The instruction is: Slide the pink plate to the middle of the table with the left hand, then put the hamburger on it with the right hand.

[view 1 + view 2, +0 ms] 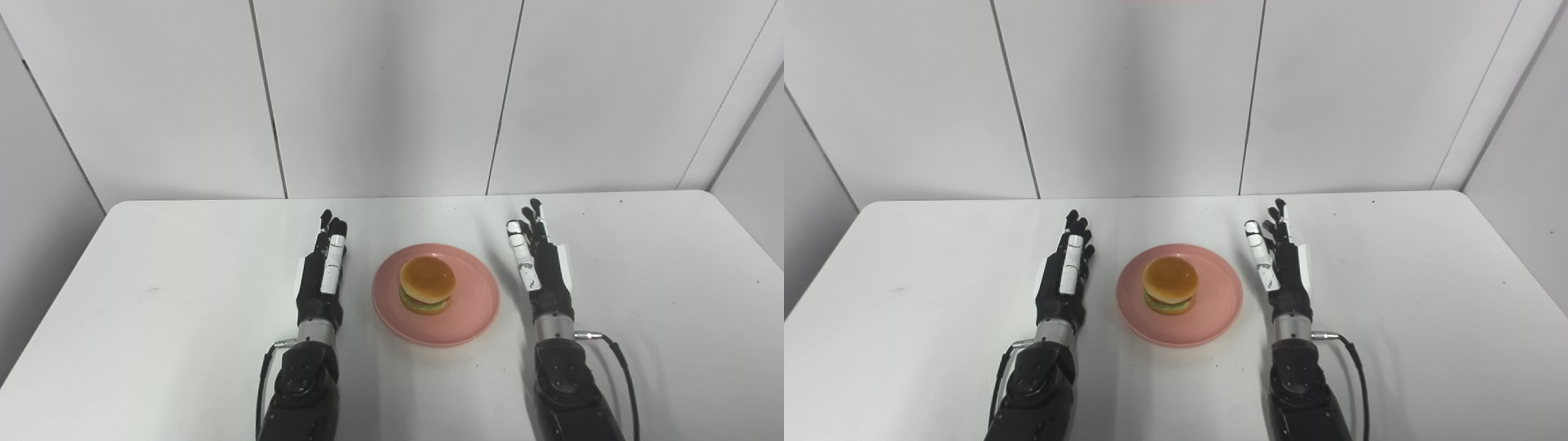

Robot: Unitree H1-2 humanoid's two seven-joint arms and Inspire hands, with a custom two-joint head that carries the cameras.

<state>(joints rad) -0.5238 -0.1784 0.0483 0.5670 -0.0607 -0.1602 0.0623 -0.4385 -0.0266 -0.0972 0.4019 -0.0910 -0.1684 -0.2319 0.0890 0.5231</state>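
One hamburger (427, 285) is seen on one pink plate (471, 318), midway between the table's (153, 257) side edges. The left hand (321, 275) and right hand (542, 263) are held spread, empty, beside the plate.

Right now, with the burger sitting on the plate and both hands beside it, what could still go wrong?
Little looks left to do, so the risks are small. The left hand and right hand are open on either side of the pink plate; a careless pull-back might clip its rim and shift it. The hamburger sits a bit left of the plate's centre, so a knock could possibly slide it or tip it.
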